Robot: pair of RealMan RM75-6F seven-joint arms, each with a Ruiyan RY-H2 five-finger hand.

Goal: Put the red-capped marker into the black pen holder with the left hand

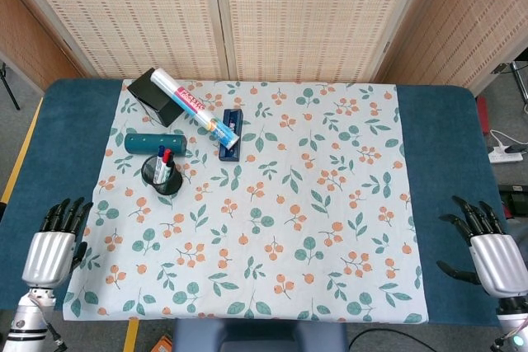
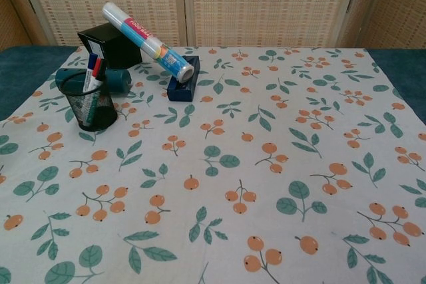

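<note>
Woven panels close off the back of the scene, and the blue bench (image 1: 429, 162) is covered by a cloth (image 1: 313, 204) printed with leaves and berries. The red-capped marker (image 2: 97, 71) is seen standing tilted inside the black pen holder (image 2: 93, 108), beside a blue-capped pen (image 2: 89, 70). Just behind the holder a teal case (image 1: 155, 143) is laid flat. A white tube (image 1: 198, 110) is propped between a black box (image 1: 157, 95) and a blue block (image 1: 231, 139). The left hand (image 1: 51, 245) and right hand (image 1: 487, 241) are held at the near edges, fingers spread, nothing grasped.
</note>
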